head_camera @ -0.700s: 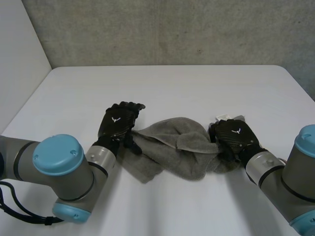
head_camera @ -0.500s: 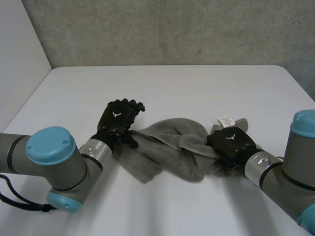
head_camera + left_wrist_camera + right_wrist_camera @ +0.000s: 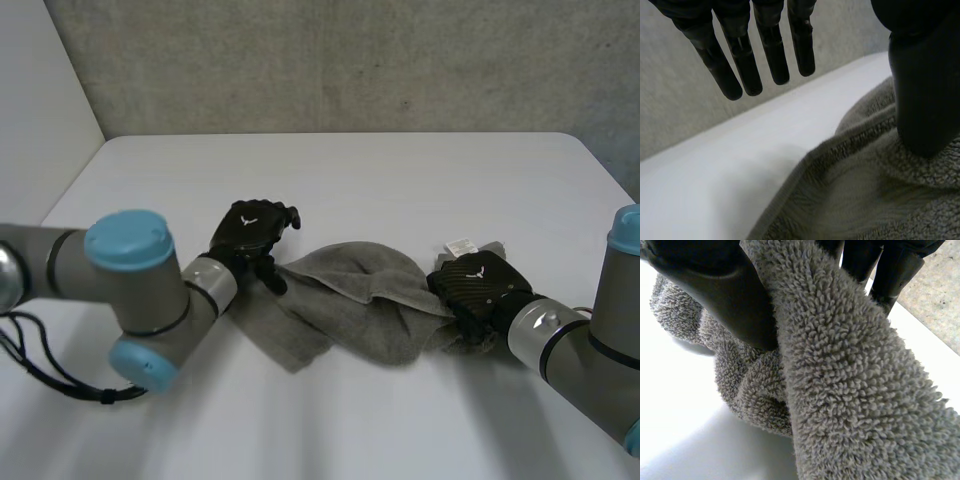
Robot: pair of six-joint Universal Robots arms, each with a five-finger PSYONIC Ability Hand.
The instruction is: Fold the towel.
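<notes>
The left hand [image 3: 255, 232] is shifted slightly toward 1 o'clock since earlier and held released at the 9 o'clock edge of the towel [image 3: 345, 305], which is gripped at 3 o'clock by the right hand [image 3: 478, 285] and left crumpled on the table [image 3: 350, 170], judged still unfolded.

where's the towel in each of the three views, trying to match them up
Head view: the towel lies crumpled on the table, between the left hand and the right hand.
Left wrist view: the towel lies under the thumb of the left hand, whose straight fingers are off it.
Right wrist view: the towel is pinched between thumb and fingers of the right hand.
Shared landmark: the white table under the towel.
</notes>
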